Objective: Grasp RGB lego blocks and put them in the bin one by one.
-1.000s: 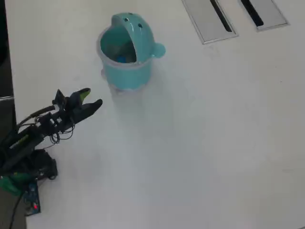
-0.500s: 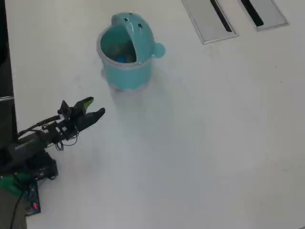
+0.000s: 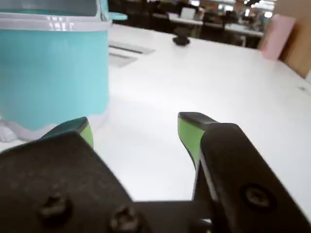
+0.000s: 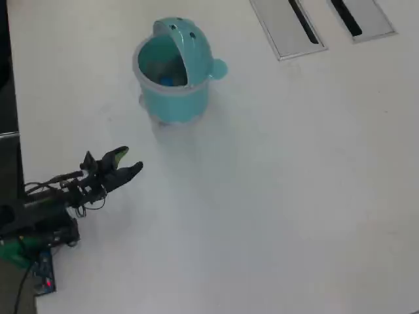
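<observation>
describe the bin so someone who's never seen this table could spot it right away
In the overhead view, look to the upper left of the white table, well above the gripper. The bin is a round teal tub with its domed lid tipped back, open. Unlike the flat grey panels at the top, it stands upright.

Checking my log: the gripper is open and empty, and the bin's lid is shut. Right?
Not quite. The gripper is open and empty, but the bin's lid is up, not shut; the overhead view shows straight into the bin.
</observation>
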You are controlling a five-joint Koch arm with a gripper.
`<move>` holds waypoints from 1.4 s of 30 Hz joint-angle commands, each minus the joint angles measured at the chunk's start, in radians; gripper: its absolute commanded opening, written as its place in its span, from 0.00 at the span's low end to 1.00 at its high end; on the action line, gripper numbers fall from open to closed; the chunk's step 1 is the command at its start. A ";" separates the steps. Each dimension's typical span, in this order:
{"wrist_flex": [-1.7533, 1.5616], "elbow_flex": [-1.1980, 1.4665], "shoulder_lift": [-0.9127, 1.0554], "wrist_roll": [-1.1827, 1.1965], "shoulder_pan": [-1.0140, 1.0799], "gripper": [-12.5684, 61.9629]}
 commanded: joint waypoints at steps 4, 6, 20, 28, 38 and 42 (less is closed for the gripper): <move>-0.144 0.041 0.077 -0.002 0.040 0.60; -0.183 0.097 0.075 0.002 0.058 0.60; -0.310 0.318 0.075 0.005 0.123 0.60; -0.330 0.391 0.075 0.104 0.133 0.60; -0.186 0.425 0.072 0.574 0.133 0.64; -0.121 0.425 0.071 0.785 0.129 0.65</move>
